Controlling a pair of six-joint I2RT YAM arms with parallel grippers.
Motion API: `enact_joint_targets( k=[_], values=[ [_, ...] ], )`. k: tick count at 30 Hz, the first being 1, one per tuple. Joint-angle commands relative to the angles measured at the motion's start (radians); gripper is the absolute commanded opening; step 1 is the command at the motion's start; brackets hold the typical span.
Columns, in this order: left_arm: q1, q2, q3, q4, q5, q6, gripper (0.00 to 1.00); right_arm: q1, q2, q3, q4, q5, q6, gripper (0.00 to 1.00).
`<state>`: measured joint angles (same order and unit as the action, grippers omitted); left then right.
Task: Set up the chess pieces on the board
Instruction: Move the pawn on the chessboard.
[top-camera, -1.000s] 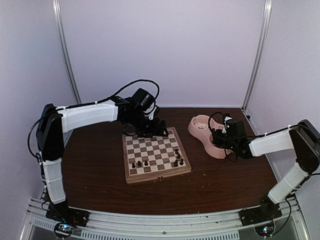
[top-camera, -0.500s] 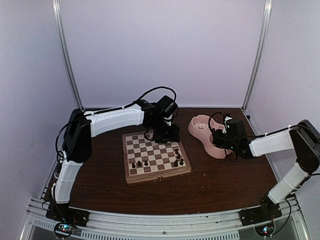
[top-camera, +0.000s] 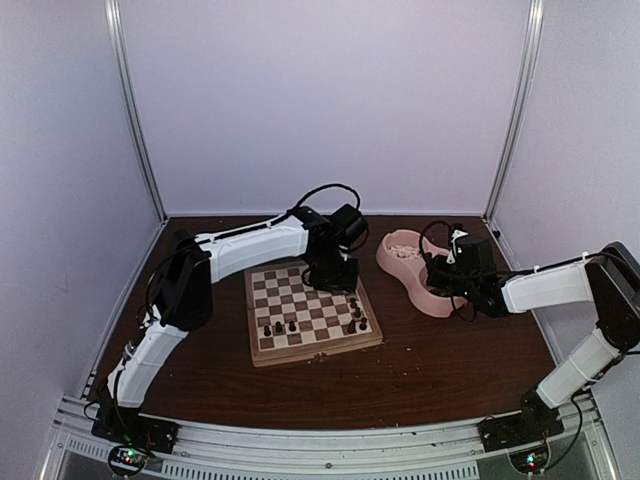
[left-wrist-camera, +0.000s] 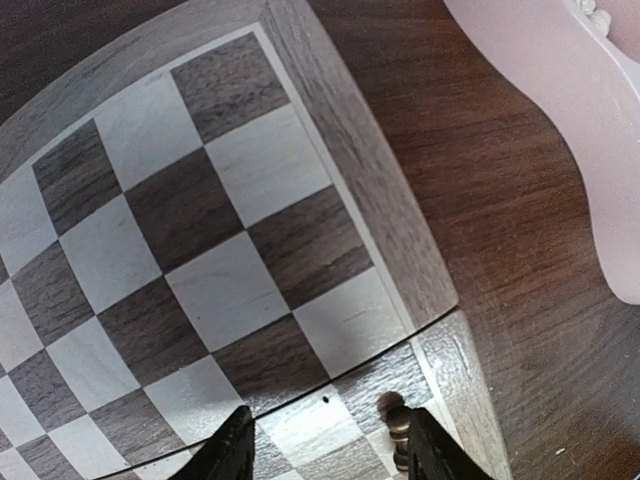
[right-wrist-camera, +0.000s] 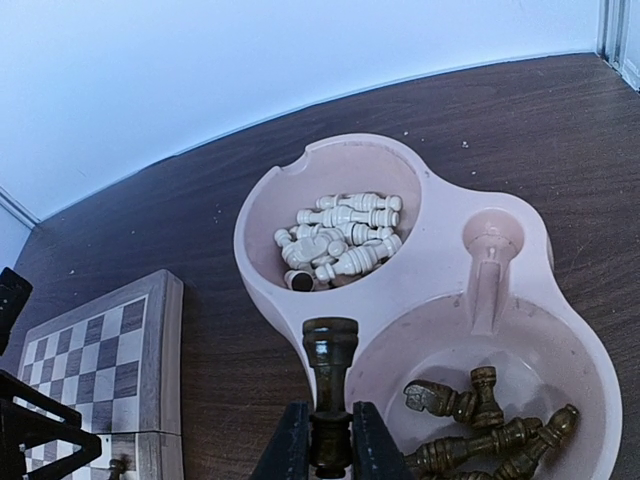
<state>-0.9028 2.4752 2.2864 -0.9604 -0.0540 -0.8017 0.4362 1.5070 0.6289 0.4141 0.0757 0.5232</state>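
Note:
The board (top-camera: 311, 309) lies mid-table, with several dark chess pieces (top-camera: 279, 327) standing along its near rows. My left gripper (top-camera: 336, 272) hovers over the board's far right corner, open and empty. In the left wrist view, the left gripper (left-wrist-camera: 330, 455) has a dark pawn (left-wrist-camera: 394, 412) standing on the board (left-wrist-camera: 200, 230) just inside its right finger. My right gripper (top-camera: 441, 276) is over the pink double bowl (top-camera: 398, 262). In the right wrist view, the right gripper (right-wrist-camera: 330, 450) is shut on an upright dark chess piece (right-wrist-camera: 330, 362).
The pink bowl's rim (right-wrist-camera: 270, 200) holds cream-white pieces (right-wrist-camera: 342, 232) in the far cup and dark pieces (right-wrist-camera: 490, 425) in the near cup. The bowl's edge (left-wrist-camera: 560, 130) is right of the board corner. The board's corner (right-wrist-camera: 105, 365) shows at the left in the right wrist view.
My left arm has swung right, from the board's far edge near its middle to over its far right corner. The right gripper has stayed over the bowl with its piece.

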Motion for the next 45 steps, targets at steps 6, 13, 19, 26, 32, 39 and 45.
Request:
enact_joint_targets(
  k=[6,13,19,26,32,39,45],
  values=[
    [-0.026,0.051,0.082,-0.029,-0.01,0.021,0.51,-0.007,-0.03,-0.01,-0.006,0.03,-0.014,0.0],
    [-0.035,0.05,0.07,-0.07,-0.034,0.03,0.52,-0.006,-0.027,-0.009,-0.006,0.03,-0.014,0.0],
    [-0.049,0.055,0.07,-0.082,-0.06,0.024,0.51,-0.007,-0.028,-0.008,-0.009,0.032,-0.017,0.0],
    [-0.049,0.068,0.075,-0.081,-0.066,0.026,0.5,-0.006,-0.04,-0.011,-0.014,0.036,-0.022,0.0],
    [-0.049,0.074,0.068,-0.074,-0.051,0.034,0.51,-0.007,-0.041,-0.011,-0.012,0.033,-0.022,0.0],
    [-0.05,0.055,0.04,-0.094,-0.08,0.034,0.38,-0.007,-0.044,-0.012,-0.014,0.035,-0.023,0.0],
    [-0.051,0.032,0.007,-0.094,-0.09,0.039,0.28,-0.007,-0.044,-0.012,-0.014,0.036,-0.025,0.0]
  ],
)
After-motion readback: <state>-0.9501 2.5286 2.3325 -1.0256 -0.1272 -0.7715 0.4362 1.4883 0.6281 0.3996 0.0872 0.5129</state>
